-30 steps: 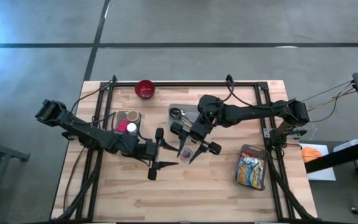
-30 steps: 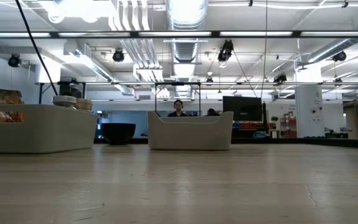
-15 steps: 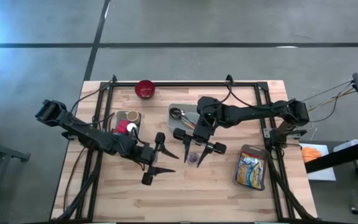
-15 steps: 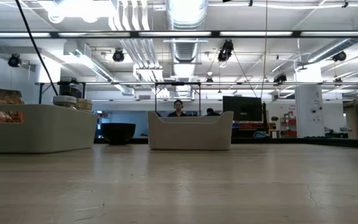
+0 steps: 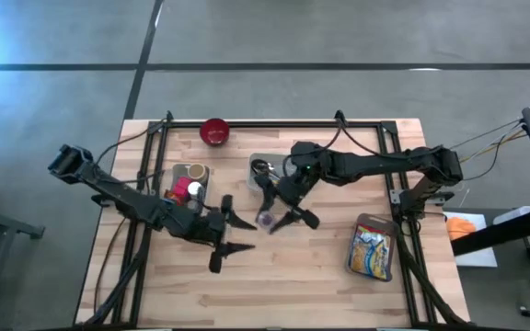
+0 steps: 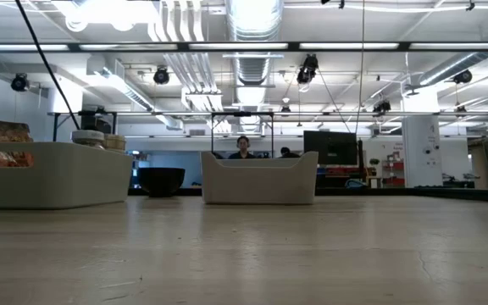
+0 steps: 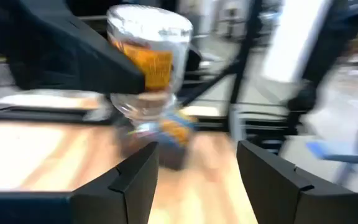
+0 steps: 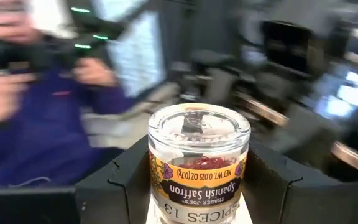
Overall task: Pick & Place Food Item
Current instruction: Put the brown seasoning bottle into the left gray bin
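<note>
Beside the grey tray [image 5: 263, 162], the right hand [image 5: 281, 206] grips the saffron jar [image 8: 199, 163]; nearby, the left hand [image 5: 224, 231] stands open, empty.

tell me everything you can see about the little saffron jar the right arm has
The saffron jar is small, round and clear, like glass, with a clear lid and red threads inside. Its orange and purple label reads "Spanish Saffron". The right hand grips it between its two dark fingers, one on each side. From above, the jar sits mid-table, just in front of the grey tray. The left hand's camera sees it too.

Clear glossy glass saffron jar [image 8: 199, 163] above a matt wooden table [image 5: 293, 276].
</note>
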